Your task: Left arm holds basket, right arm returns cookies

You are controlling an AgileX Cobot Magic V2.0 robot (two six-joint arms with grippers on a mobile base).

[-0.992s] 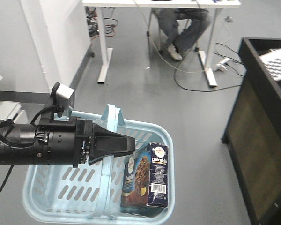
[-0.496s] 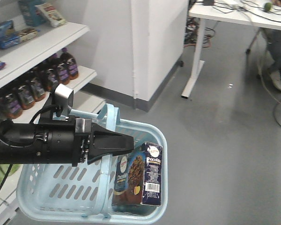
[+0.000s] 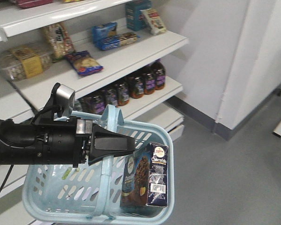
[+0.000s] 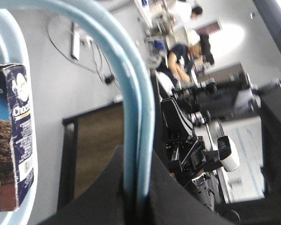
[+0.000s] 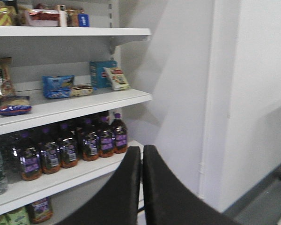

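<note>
Left hand [image 3: 126,145] clamps the basket [image 3: 47,185] by its handle [image 4: 131,93] so it hangs level. Cookies [image 3: 147,176] stand upright inside the basket, against its right wall. Right hand [image 5: 141,157] is closed and empty, facing the shelf [image 5: 84,103].

Basket [image 3: 61,187] holds cookies [image 3: 149,176] upright at its right end, against the right wall. From the left, left arm [image 3: 33,143] reaches in above the basket, left gripper [image 3: 129,144] closed around the handle [image 3: 110,117], which spans the basket front to back. Behind and left of the basket sit shelves [image 3: 107,63]: bottles [image 3: 126,91] in a row on the lower board, packets [image 3: 82,63] lying on the board above them.
</note>
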